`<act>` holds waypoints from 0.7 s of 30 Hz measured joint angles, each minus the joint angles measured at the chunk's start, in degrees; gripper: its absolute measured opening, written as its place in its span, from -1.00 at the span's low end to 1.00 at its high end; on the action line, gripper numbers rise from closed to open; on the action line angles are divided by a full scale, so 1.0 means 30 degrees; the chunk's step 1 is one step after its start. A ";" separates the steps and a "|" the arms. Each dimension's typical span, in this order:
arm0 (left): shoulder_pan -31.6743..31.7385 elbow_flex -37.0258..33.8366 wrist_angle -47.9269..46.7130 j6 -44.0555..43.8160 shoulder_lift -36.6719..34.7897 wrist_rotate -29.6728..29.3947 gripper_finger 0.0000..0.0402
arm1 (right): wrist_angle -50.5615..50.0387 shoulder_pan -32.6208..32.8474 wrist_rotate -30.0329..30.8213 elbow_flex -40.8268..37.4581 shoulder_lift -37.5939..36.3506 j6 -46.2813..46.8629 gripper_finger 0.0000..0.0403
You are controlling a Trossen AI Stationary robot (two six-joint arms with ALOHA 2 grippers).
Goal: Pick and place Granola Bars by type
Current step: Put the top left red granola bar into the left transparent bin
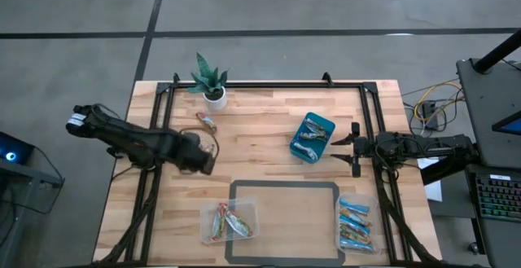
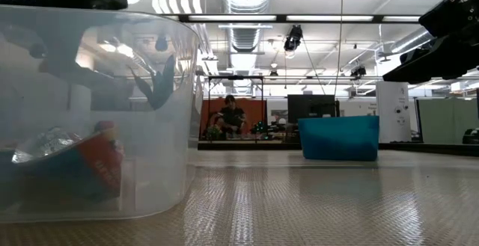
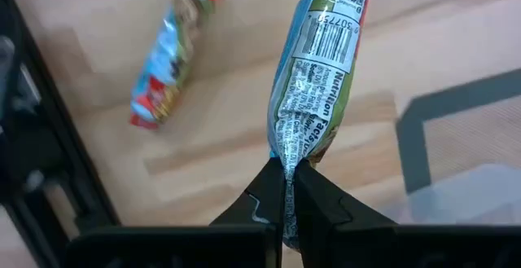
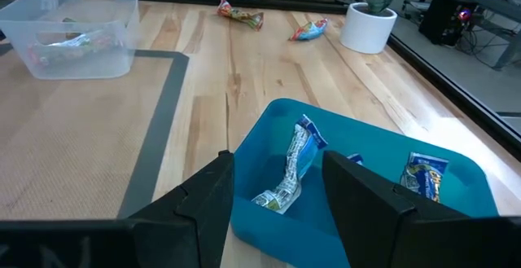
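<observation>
The left tool [image 3: 285, 188] is pressed together on the crimped end seal of a multicoloured granola bar [image 3: 319, 64], so the bar's long axis runs straight on from the fingertips, away from the wrist. In the high view this tool [image 1: 205, 155] hangs over the desk [image 1: 269, 125] on the left arm's side of the taped rectangle [image 1: 285, 219], just outside its far corner.

The relation that matters, as I judge it, is between this held bar and the clear tub of multicoloured bars [image 1: 229, 221], which sits across the middle of the taped rectangle's left edge. The tub lies nearer the front edge of the desk than the left tool and a little toward the rectangle, so a short carry that way should bring the dangling bar above it. The left arm is plainly the nearer one.

One loose multicoloured bar [image 1: 206, 122] lies on the desk beyond the left tool, near the white plant pot [image 1: 215, 98].

The right tool [image 4: 273, 188] waits spread, poised at the near rim of the teal bin [image 4: 444, 227], a little beyond the taped rectangle's far-right corner.
</observation>
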 joint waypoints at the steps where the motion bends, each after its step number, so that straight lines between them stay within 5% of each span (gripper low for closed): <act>1: -0.0607 0.0167 0.0018 -0.0837 0.0232 -0.0194 -1.00 | -0.0002 0.0000 0.0000 -0.0004 0.0000 0.0000 -0.13; 7: -0.3696 0.2003 0.0013 -0.4990 0.2359 -0.1544 -1.00 | 0.0006 0.0000 0.0000 -0.0004 0.0000 0.0000 -0.13; 21: -0.8148 0.7642 -0.0042 -0.9657 0.8449 -0.3731 -1.00 | 0.0006 0.0000 0.0007 -0.0003 0.0000 0.0000 -0.13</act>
